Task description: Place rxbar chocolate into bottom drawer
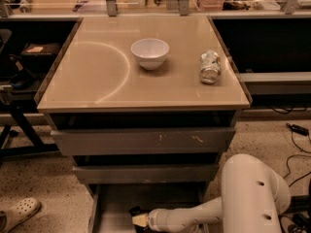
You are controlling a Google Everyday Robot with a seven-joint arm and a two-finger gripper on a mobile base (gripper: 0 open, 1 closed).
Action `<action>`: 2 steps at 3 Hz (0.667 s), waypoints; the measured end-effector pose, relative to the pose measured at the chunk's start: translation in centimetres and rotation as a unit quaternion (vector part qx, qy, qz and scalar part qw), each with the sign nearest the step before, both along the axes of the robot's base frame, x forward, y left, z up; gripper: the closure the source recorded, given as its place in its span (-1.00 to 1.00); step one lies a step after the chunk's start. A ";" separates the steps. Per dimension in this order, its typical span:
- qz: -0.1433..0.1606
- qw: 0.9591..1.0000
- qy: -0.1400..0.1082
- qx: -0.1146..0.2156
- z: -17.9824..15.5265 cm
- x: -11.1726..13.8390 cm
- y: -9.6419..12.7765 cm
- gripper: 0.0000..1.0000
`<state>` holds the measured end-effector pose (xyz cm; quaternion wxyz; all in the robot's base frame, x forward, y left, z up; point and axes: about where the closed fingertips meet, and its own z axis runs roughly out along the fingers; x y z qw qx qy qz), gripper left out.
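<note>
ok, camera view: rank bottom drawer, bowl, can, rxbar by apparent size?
1. bottom drawer
2. bowl
3. can
4. rxbar chocolate, though only a dark sliver shows by the gripper, low inside the drawer.

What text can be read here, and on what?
None legible.
Silver-white drink can lying on the beige tabletop: print unreadable.
Dark wrapped bar at the hand, low in the open bottom grey drawer: no lettering readable.

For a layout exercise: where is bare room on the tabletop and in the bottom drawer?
Tabletop: bare left of the white bowl and along the front edge. Bottom drawer: bare floor left of the tool; crowded right, where the arm lies.
</note>
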<state>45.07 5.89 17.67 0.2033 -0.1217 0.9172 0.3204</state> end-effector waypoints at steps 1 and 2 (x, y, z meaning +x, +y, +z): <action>-0.009 1.000 0.002 0.012 -1.3 0.7 0.6 1.00; -0.011 1.000 -0.001 0.015 -2.0 1.7 0.8 1.00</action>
